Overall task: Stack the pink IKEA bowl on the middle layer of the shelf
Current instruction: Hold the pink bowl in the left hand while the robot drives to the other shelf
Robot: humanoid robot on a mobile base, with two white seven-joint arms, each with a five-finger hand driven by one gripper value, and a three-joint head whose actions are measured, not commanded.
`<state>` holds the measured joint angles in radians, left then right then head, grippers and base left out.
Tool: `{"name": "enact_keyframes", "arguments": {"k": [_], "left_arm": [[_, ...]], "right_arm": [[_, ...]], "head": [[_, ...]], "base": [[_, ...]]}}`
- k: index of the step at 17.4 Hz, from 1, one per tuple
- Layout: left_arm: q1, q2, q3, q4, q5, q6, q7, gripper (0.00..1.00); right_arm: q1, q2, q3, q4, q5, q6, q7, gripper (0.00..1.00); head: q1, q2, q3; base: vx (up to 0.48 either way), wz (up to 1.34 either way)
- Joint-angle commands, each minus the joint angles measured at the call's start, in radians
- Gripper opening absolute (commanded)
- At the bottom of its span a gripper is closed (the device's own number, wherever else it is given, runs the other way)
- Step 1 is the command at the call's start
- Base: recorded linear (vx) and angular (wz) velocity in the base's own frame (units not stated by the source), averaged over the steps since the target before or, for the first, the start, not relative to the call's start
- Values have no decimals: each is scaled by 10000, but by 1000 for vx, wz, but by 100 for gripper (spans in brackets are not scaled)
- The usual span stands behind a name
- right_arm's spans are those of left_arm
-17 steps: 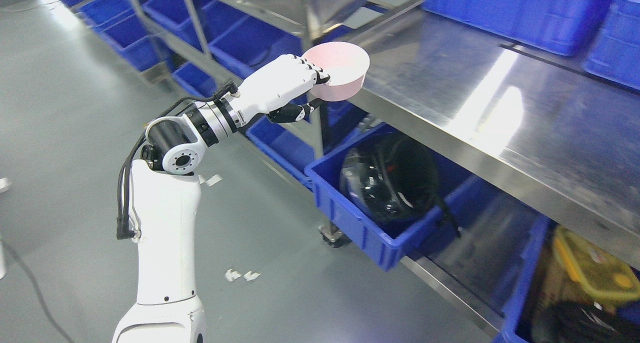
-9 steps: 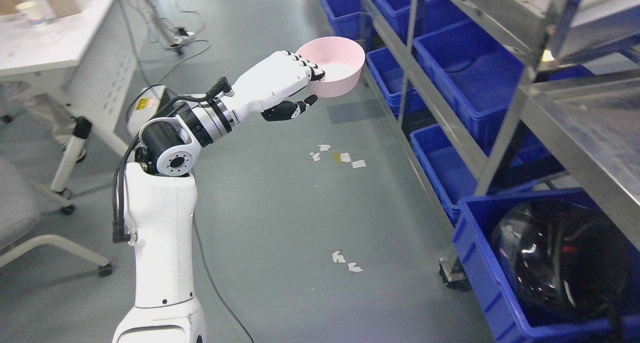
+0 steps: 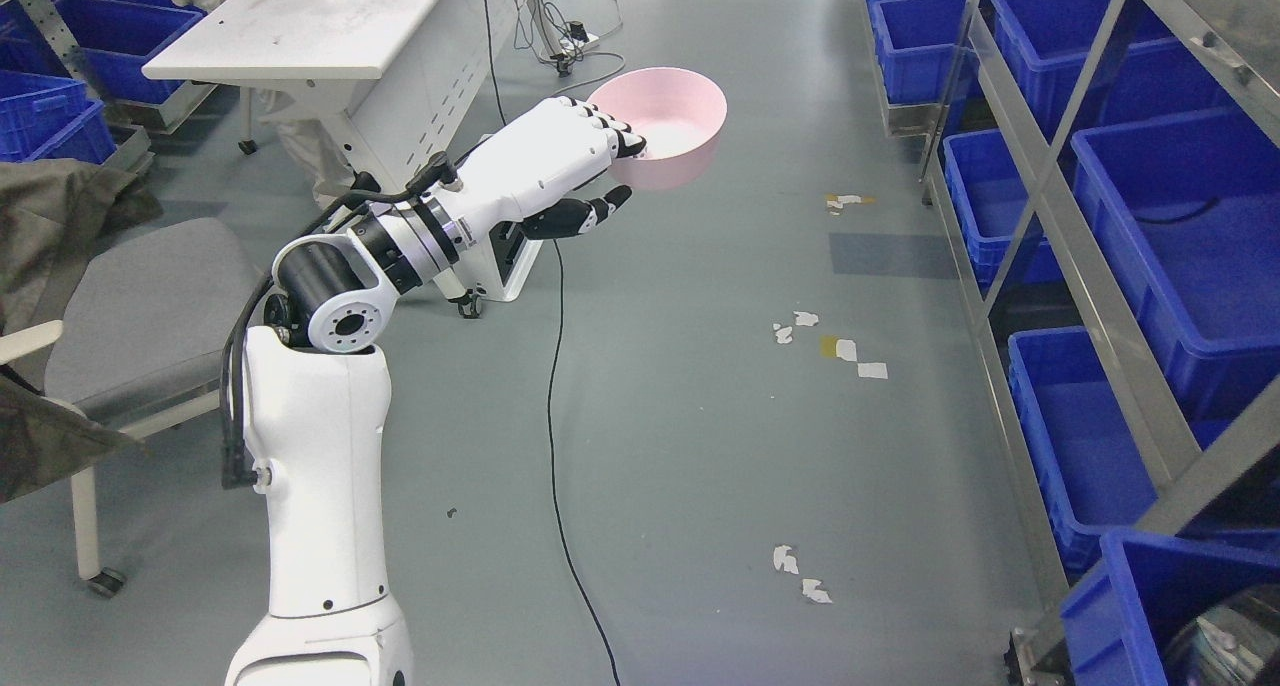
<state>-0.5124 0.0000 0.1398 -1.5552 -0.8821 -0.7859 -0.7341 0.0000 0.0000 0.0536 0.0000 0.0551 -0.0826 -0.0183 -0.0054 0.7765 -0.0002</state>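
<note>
- Grey workshop floor [image 3: 700, 416] is seen across most of the view, with a metal shelf [image 3: 1060, 236] of blue bins [image 3: 1180, 216] along the right edge and a white desk [image 3: 330, 36] at upper left
- Left hand [image 3: 560, 166] is curled on the pink bowl [image 3: 665, 131]: fingers [image 3: 615, 131] are hooked over the near rim, thumb [image 3: 580, 216] is set below the wall
- Bowl is held upright, mouth up, in mid-air over open floor, well apart from the shelf
- Step judged: carrying phase, bowl grasped but not yet brought to the middle layer; no other bowl to stack onto is visible in this view
- Next move judged to call for turning toward the shelf, finding the middle layer and bringing the bowl in level between the uprights
- Nearby: grey chair [image 3: 140, 306] at left, black cable [image 3: 555, 386] on the floor, scraps of tape [image 3: 840, 346]
- Shelf uprights and bin edges are judged the likely snag on approach
- Right arm is not seen
</note>
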Motion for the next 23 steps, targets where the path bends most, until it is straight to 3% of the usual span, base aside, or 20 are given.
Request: {"name": "enact_keyframes", "arguments": {"k": [1, 23], "left_arm": [[62, 175, 44, -79, 0, 5, -7, 10], [77, 175, -170, -79, 0, 5, 8, 10]], "right_arm": [[230, -175, 0, -175, 1, -2, -78, 100], [230, -175, 0, -175, 1, -2, -78, 100]], "head": [[0, 0, 0], [0, 0, 0]], "base": [[212, 261], [325, 17]]}}
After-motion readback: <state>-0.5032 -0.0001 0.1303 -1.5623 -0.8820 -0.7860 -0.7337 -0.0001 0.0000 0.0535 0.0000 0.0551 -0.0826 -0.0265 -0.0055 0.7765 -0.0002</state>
